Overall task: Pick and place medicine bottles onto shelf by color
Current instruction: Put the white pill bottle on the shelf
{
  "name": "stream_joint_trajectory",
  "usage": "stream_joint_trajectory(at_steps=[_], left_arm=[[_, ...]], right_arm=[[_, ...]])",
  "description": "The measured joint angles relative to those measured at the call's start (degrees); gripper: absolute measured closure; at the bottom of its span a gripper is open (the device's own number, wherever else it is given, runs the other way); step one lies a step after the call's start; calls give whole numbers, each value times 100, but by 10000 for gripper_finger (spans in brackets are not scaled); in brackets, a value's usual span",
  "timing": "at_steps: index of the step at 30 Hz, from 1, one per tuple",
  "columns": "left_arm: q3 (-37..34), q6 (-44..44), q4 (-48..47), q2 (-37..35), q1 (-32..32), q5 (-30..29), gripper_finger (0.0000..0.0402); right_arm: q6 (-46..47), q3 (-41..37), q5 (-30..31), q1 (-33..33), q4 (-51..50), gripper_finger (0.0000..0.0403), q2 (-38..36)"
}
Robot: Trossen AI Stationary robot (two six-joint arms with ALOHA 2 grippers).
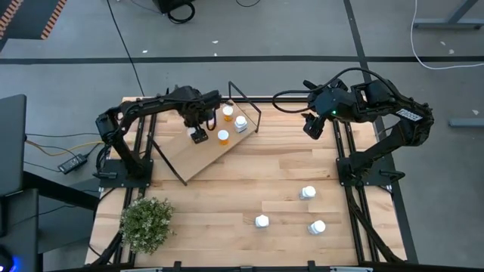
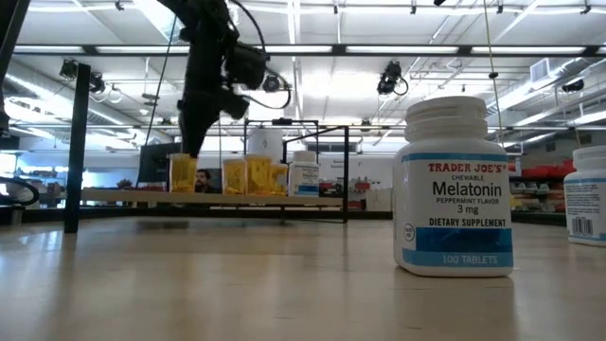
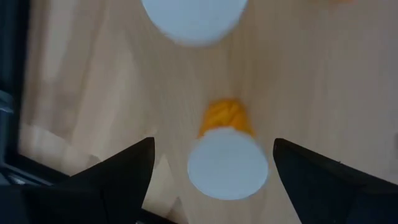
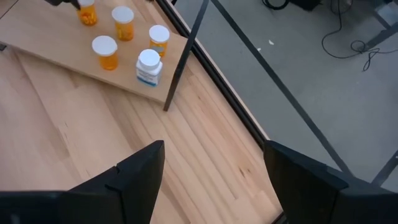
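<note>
My left claw (image 1: 198,134) is hanging over the shelf (image 1: 178,156) up around 11 o'clock on the table (image 1: 227,193). It's standing wide open right now, fingers (image 3: 118,171) spread on either side of an orange bottle (image 3: 227,158) that's sitting upright on the board between them, not gripped. Another white cap (image 3: 194,18) is sitting just past it.

The shelf is lying slanted across the far left part of the table, black wire legs poking out around it. From my right wrist camera I'm counting four orange bottles (image 4: 106,52) bunched together on the board, and one white bottle (image 4: 148,67) standing just beside them near the shelf's corner.

My right claw (image 1: 312,125) is waiting at about 1 o'clock, hovering over the far edge of the table, also open and holding nothing.

Three more white bottles are sitting on the bare table well apart from the shelf: one (image 1: 307,193) at roughly 4 o'clock, one (image 1: 316,227) a bit nearer at 5, and one (image 1: 262,221) close to 6. The low camera is staring straight at one of them, a melatonin bottle (image 2: 455,187), standing upright.

A plant (image 1: 147,223) is sitting down at 7 o'clock.
</note>
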Motion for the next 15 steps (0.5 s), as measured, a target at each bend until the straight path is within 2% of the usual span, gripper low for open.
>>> stream_joint_trajectory(at_steps=[5, 9, 15], left_arm=[[675, 0, -192, -7, -35, 29, 67], [1151, -6, -473, -9, -88, 292, 67], [1760, -329, -729, -11, -439, 328, 67]], right_arm=[[-76, 0, 0, 0, 0, 120, 1], [-108, 0, 0, -2, 0, 120, 1], [-228, 0, 0, 0, -1, 120, 1]])
